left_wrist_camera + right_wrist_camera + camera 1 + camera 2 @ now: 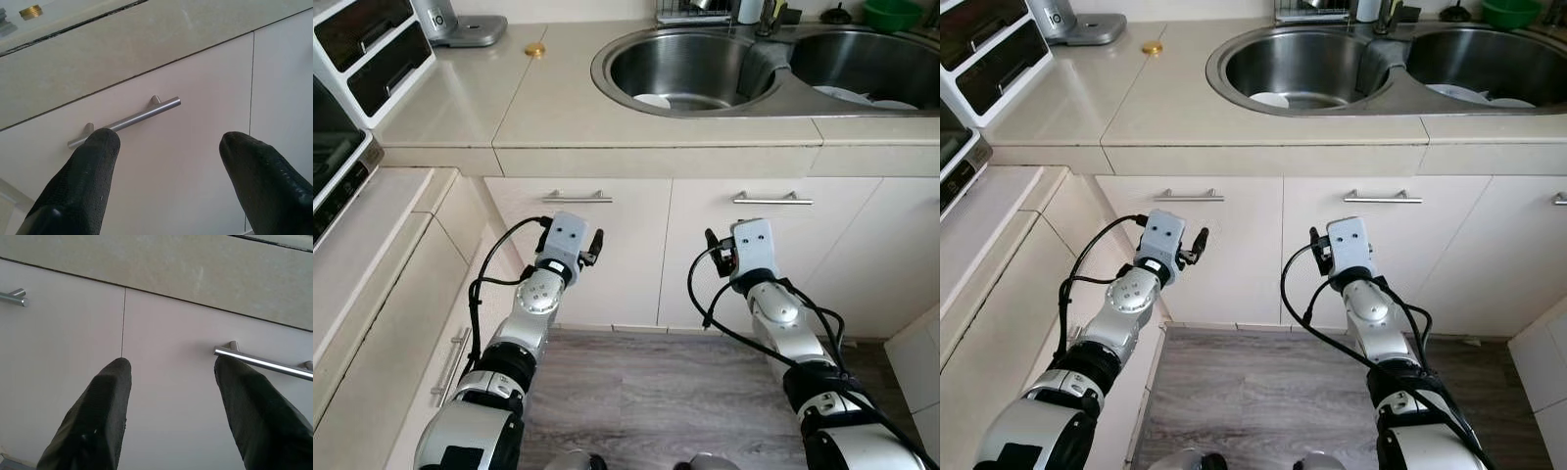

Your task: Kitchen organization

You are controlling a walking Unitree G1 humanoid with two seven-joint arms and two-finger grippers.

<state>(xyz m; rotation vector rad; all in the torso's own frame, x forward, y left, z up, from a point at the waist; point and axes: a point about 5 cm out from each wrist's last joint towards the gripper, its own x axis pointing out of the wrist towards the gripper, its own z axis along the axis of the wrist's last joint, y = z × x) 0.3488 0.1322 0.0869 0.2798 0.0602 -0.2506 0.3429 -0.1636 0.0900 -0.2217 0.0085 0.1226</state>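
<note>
Two cream cabinet doors sit under the sink, each with a silver bar handle: the left handle [578, 197] and the right handle [771, 199]. My left gripper [168, 139] is open, held a little below and in front of the left handle [124, 121], not touching it. Beside it, my right gripper [172, 361] is open too and faces the seam between the doors, with one fingertip just under the end of the right handle [264, 363]. Both hold nothing. White plates [653, 100] lie in the double steel sink [599, 70].
The beige countertop [509, 98] carries a small gold cap [535, 48] and a silver appliance base [470, 31]. A white appliance [362, 54] stands at far left, a green bowl [891, 12] at back right. Side cabinets run along my left; grey wood floor [656, 392] lies below.
</note>
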